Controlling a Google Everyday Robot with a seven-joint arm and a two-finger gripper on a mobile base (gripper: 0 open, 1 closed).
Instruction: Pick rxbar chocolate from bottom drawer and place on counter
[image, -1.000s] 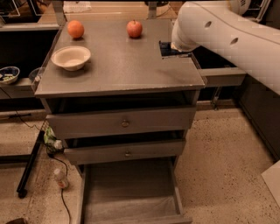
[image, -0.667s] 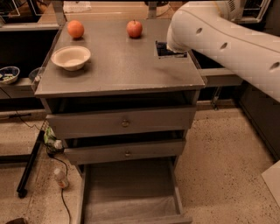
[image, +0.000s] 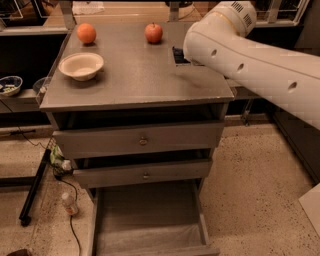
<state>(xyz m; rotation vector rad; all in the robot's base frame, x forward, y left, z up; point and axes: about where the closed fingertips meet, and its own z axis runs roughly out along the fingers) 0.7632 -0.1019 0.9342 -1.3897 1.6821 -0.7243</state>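
— The counter (image: 135, 80): what's changed?
— The arm slid slightly left. The gripper (image: 184, 60) sits at the counter's far right, grip untellable. The dark rxbar chocolate (image: 177, 52) peeks beside it. The bottom drawer (image: 145, 210) lies bare, so placing looks near.

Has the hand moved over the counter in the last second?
Yes. The hand, only a dark bit showing behind the white arm at the counter's right rear, has slid left toward the red apple, which stayed put.
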